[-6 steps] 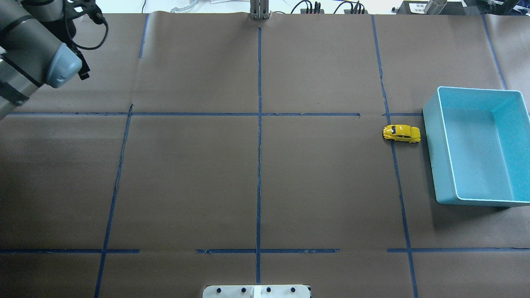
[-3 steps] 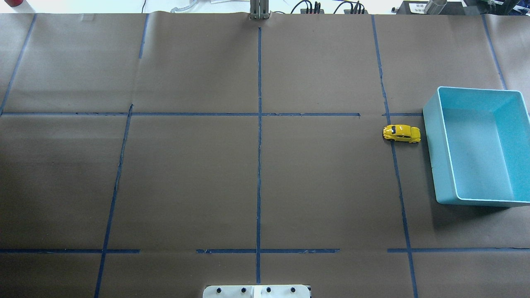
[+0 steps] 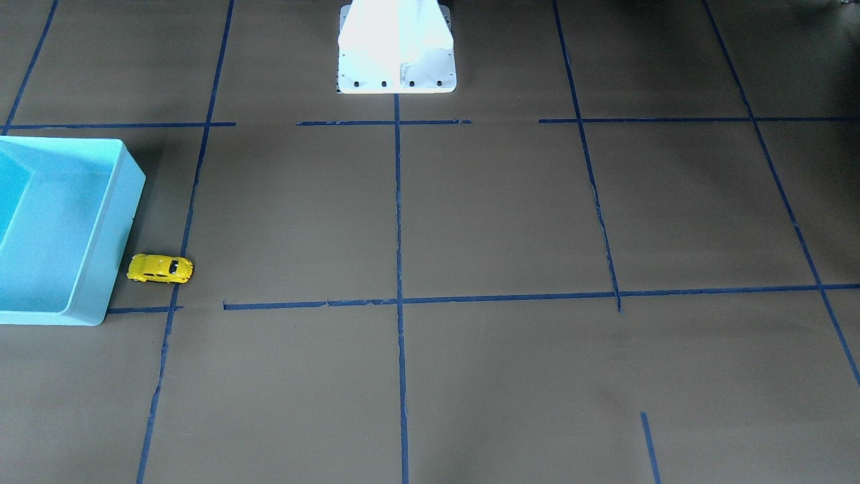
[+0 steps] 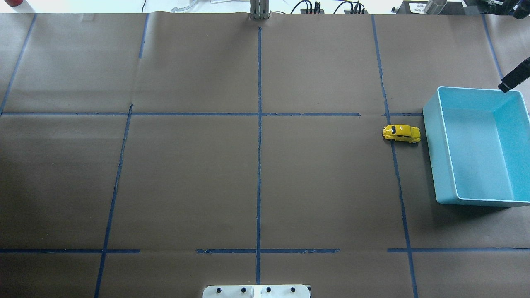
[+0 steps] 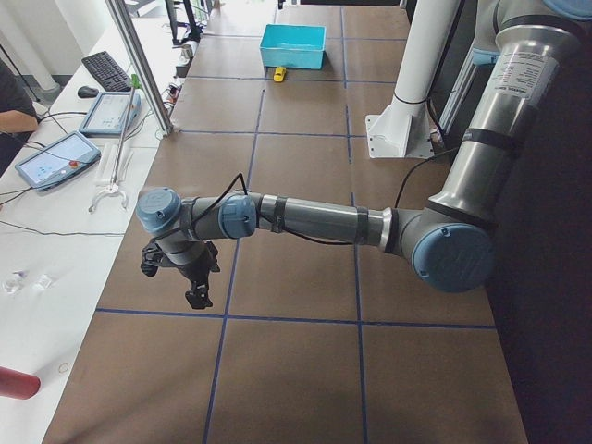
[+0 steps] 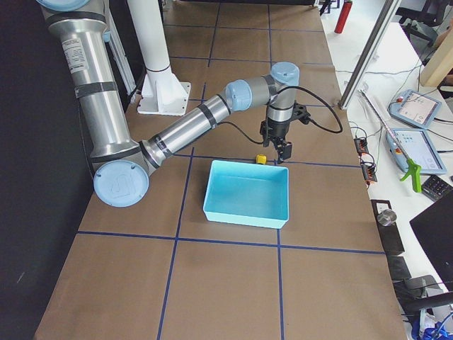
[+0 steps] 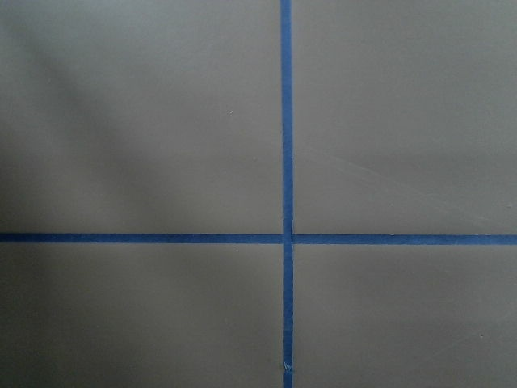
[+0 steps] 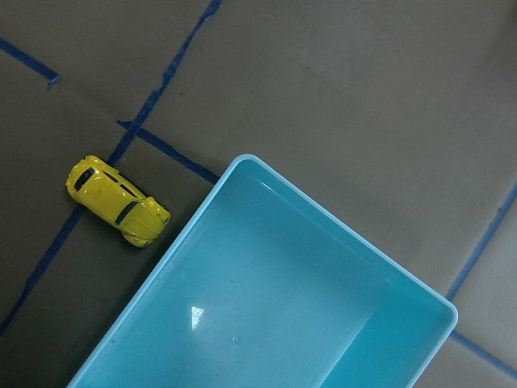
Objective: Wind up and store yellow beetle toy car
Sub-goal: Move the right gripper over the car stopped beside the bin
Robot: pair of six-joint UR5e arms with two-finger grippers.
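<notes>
— Anything different from a second ago?
— The left arm has gone from the overhead view's top-left corner, and a dark tip of the right gripper now pokes in above the far corner of the light blue bin. Its fingers are apart. I cannot tell whether the same goes for the left gripper, which hangs over brown paper.
— And the yellow beetle toy car?
— Unmoved. It is rounded, with dark windows, upright on black wheels across a blue tape line, just beside the bin's outer wall.
</notes>
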